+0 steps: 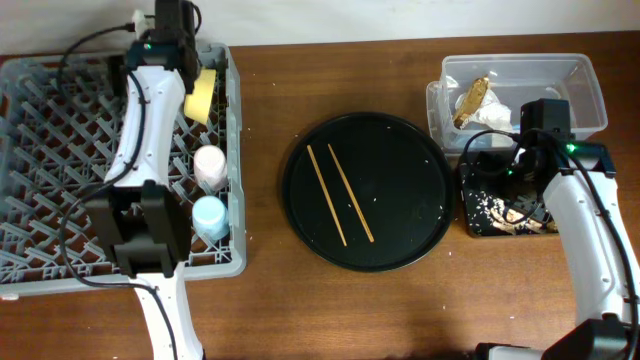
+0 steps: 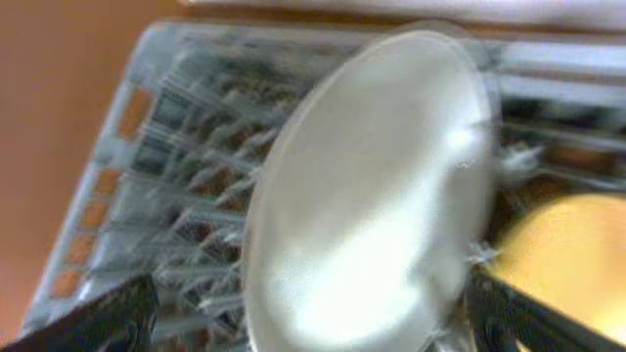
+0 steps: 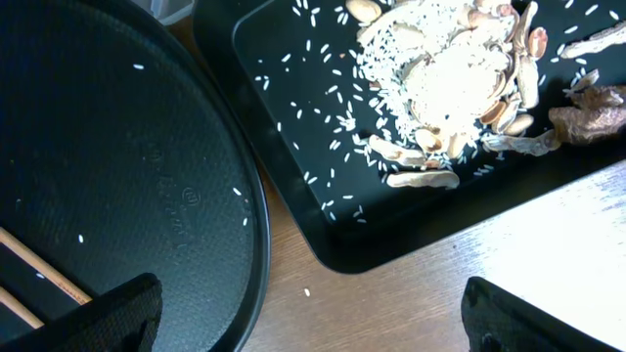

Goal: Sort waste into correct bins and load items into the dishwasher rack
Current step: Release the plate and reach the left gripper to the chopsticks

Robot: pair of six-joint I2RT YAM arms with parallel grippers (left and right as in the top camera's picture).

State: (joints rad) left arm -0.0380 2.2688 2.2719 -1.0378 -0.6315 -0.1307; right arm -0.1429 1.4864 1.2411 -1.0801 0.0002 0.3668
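The grey-white plate point(image 2: 372, 186) stands tilted on edge among the pegs of the grey dishwasher rack point(image 1: 40, 160). My left gripper point(image 2: 318, 323) is open around the plate, with a gap at its left finger. The yellow bowl point(image 1: 200, 95), pink cup point(image 1: 209, 165) and blue cup point(image 1: 209, 215) sit in the rack's right side. Two chopsticks point(image 1: 340, 193) lie on the round black tray point(image 1: 400, 150). My right gripper point(image 3: 313, 323) is open and empty over the shallow black tray point(image 3: 293, 166), which holds food leftovers point(image 3: 450, 78). Napkins point(image 1: 480, 105) lie in the clear tub point(image 1: 590, 90).
My left arm point(image 1: 145, 130) stretches over the rack and hides the plate from above. Rice grains are scattered on the round tray point(image 3: 98, 147) and the shallow tray. Bare wooden table point(image 1: 330, 310) runs along the front.
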